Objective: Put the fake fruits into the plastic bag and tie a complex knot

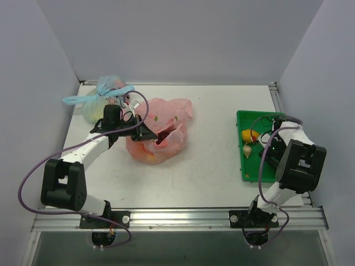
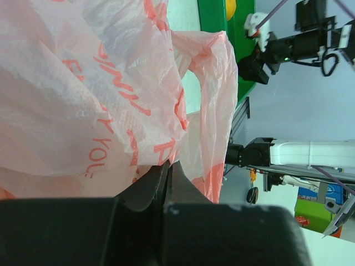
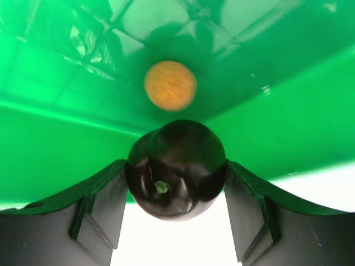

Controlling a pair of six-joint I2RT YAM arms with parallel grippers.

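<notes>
plastic bag (image 1: 161, 130): translucent pink, red-orange prints and lettering, centre of the top view
dark fruit (image 3: 176, 169): glossy blackish purple, middle of the right wrist view
round fruit (image 3: 170, 85): orange, finely speckled, just above it
tray (image 3: 50, 138): bright glossy green
other bag (image 1: 105, 94): pale blue, upper left
table (image 1: 211, 166): white

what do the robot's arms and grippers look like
The left arm and right arm have white links, chunky black joints and a looping purple cable each. The left gripper and right gripper are black with two tapered fingers.
</notes>
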